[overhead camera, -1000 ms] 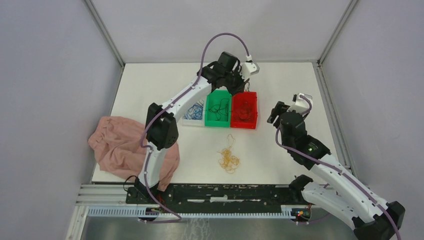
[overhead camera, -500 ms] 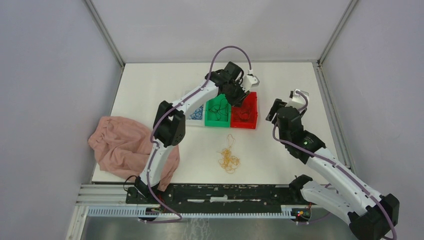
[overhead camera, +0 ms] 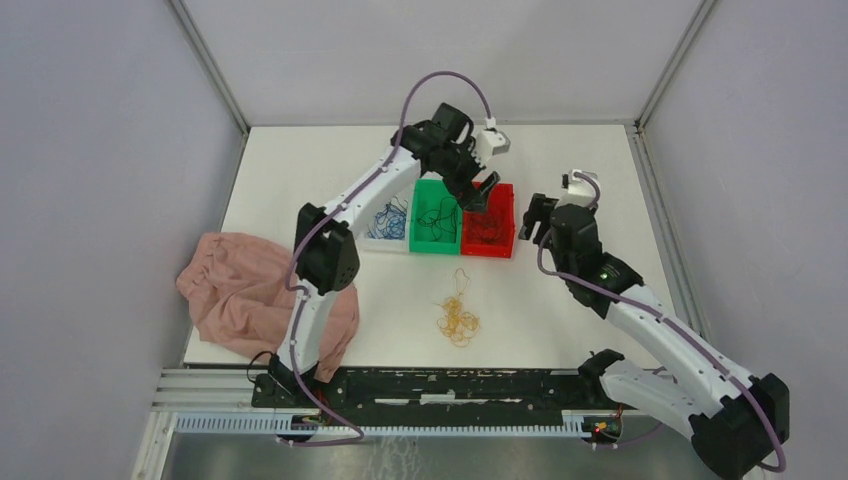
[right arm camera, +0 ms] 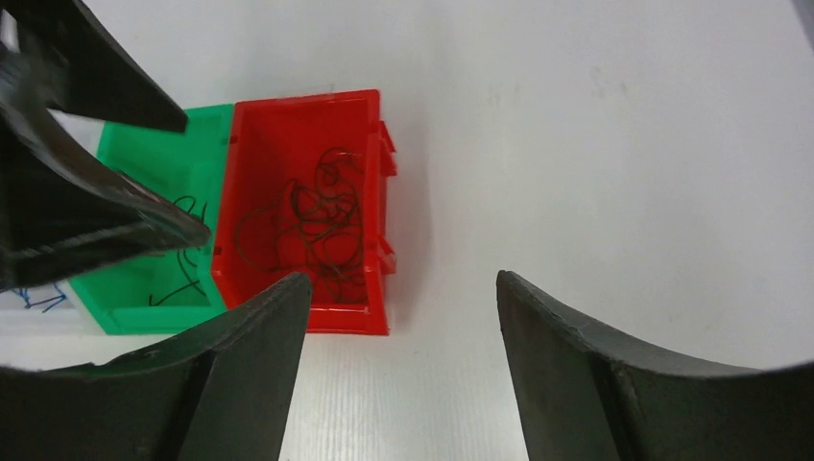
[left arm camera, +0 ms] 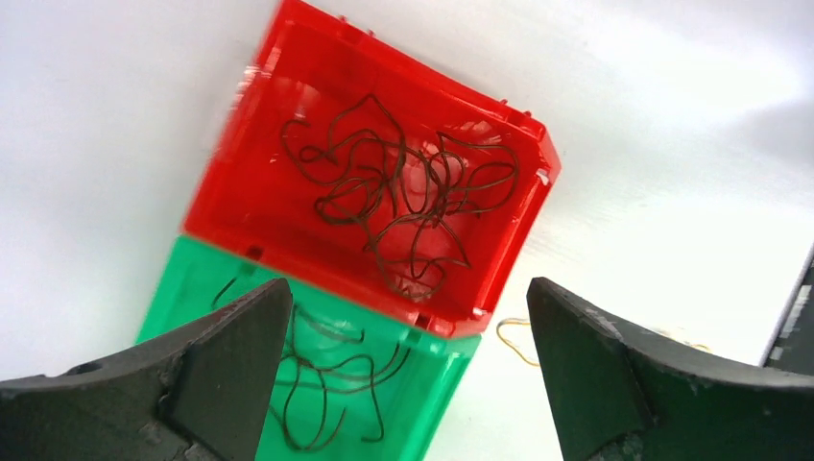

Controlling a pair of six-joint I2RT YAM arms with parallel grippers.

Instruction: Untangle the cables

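The left gripper [left arm camera: 408,300] and right gripper [right arm camera: 401,283] hang open and empty by the red bin [overhead camera: 488,252], one of three, near one pile of cables [overhead camera: 458,315].

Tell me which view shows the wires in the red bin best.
Left wrist: it looks down into the red bin, the dark wires large and clear. Right wrist shows them smaller; the top view, only a faint scribble.

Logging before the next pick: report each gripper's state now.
Left gripper: open, empty, above the red bin.
Right gripper: open, holding nothing.
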